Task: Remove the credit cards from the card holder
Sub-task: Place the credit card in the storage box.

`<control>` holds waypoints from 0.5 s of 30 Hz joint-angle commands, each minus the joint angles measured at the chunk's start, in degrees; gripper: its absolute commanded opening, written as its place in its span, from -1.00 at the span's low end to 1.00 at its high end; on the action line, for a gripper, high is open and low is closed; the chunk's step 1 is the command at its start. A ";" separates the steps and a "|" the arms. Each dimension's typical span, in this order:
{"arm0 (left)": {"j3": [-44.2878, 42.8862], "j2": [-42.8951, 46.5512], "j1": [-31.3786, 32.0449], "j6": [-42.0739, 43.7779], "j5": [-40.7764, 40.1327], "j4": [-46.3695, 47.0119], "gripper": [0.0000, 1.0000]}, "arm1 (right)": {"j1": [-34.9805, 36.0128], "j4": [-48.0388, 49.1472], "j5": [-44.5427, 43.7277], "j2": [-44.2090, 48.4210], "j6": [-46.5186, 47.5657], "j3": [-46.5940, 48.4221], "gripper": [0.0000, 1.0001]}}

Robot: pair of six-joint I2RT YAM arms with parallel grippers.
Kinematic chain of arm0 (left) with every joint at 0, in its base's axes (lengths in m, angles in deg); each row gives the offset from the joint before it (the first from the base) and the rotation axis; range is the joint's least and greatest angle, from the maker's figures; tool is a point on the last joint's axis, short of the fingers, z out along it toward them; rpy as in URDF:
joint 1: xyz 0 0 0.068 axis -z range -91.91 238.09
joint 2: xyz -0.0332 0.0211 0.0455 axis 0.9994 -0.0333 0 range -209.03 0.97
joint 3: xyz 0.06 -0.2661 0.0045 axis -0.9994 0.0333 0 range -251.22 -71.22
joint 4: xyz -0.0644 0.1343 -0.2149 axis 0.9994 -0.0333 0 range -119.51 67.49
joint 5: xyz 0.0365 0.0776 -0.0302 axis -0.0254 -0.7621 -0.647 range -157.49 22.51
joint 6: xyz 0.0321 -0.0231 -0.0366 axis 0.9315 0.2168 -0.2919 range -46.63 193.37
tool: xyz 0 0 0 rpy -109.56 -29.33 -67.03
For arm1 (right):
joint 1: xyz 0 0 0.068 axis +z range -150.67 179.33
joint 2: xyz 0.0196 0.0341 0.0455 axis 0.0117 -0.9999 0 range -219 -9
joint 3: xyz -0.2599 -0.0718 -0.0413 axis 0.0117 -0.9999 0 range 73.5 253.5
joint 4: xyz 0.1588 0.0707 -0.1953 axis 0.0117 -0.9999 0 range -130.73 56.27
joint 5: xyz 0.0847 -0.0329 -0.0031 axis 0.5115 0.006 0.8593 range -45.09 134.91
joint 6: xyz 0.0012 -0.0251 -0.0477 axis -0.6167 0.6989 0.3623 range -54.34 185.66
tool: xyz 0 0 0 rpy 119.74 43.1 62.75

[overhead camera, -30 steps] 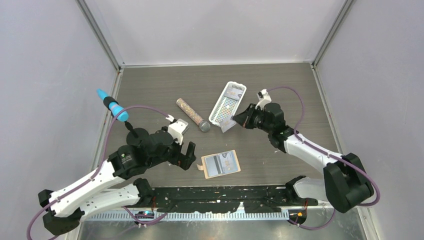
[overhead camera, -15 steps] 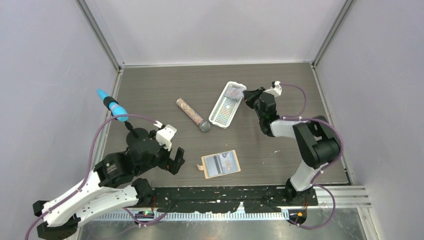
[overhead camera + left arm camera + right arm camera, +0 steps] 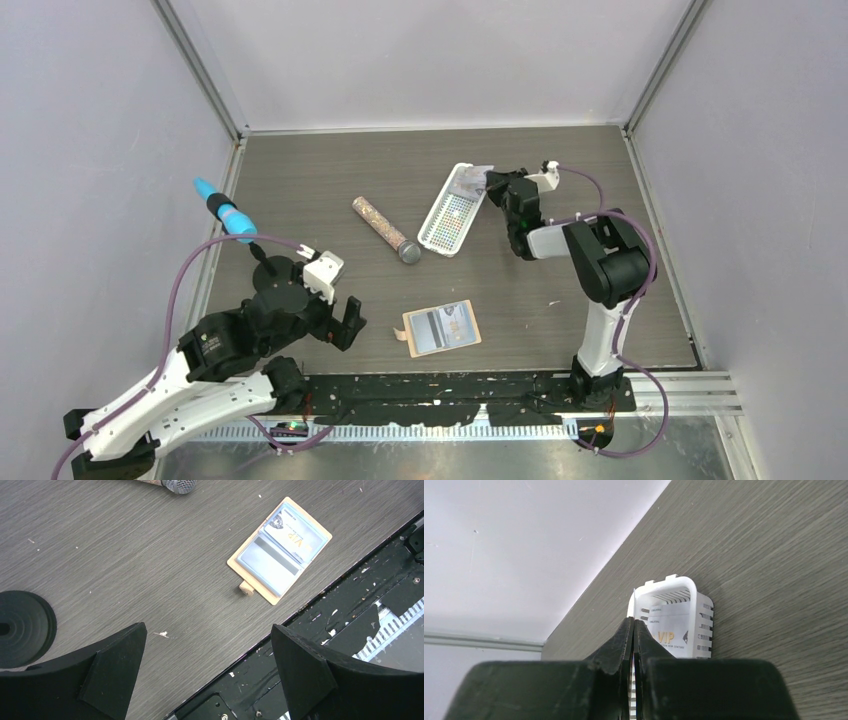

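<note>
The tan card holder (image 3: 406,335) lies open on the table near the front edge. It holds a striped credit card (image 3: 430,328) and a VIP card (image 3: 458,320). The left wrist view shows the holder's tab (image 3: 245,587) and both cards (image 3: 270,560). My left gripper (image 3: 348,322) is open and empty, left of the holder (image 3: 207,630). My right gripper (image 3: 492,182) is shut on a thin credit card (image 3: 632,602) seen edge-on, over the far end of the white basket (image 3: 440,225). Another VIP card (image 3: 669,632) lies in the basket (image 3: 703,612).
A glittery tube (image 3: 385,230) lies left of the basket. A blue marker (image 3: 225,212) stands in a black round base (image 3: 268,268) at the left, only the base showing in the left wrist view (image 3: 22,627). A black rail (image 3: 450,385) runs along the front edge. Walls enclose the table.
My right gripper carried its card from the basket's near end to its far end. My left arm drew back slightly toward the near left, still open.
</note>
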 commanded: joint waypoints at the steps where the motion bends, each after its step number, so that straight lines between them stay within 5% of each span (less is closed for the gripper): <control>1: 0.01 0.08 -0.15 1.05 -0.52 1.52 0.99 | -0.17 1.49 -2.32 -1.50 -3.06 2.35 -0.89; 15: 0.36 2.25 -0.14 0.90 -1.52 2.13 0.99 | -0.16 -2.71 -2.79 -5.48 -5.92 4.91 -0.89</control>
